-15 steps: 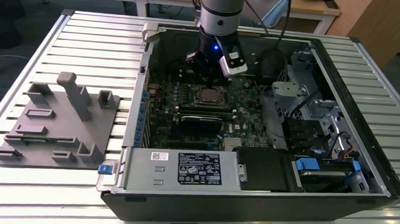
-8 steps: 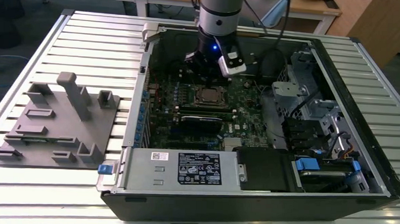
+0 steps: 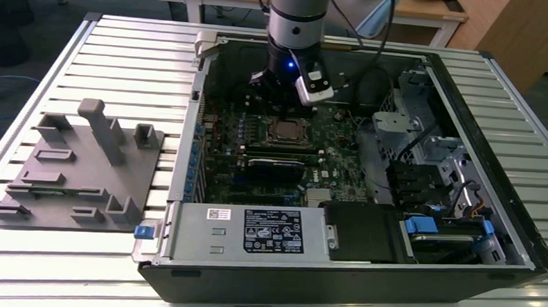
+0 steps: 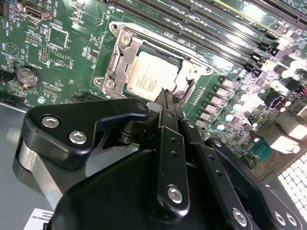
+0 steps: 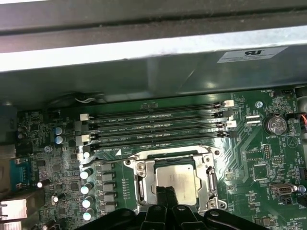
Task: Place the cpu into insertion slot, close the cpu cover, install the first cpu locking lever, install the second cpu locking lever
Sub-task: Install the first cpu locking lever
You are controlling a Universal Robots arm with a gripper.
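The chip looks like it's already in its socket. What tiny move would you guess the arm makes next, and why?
Probably a slight downward push right there. The cpu lies seated, the cpu cover looks folded over it, and the shut gripper sits at the cover's rim, so locking it down seems due.

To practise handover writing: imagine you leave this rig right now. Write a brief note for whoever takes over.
End effector: shut, nothing seen in it, tips close to the socket's rim; contact cannot be told.
cpu: seated in the insertion slot.
cpu cover: appears to be down, framing the cpu.
Done: placement, and apparently the cover.
Left: both locking levers. Whether either is latched cannot be told.
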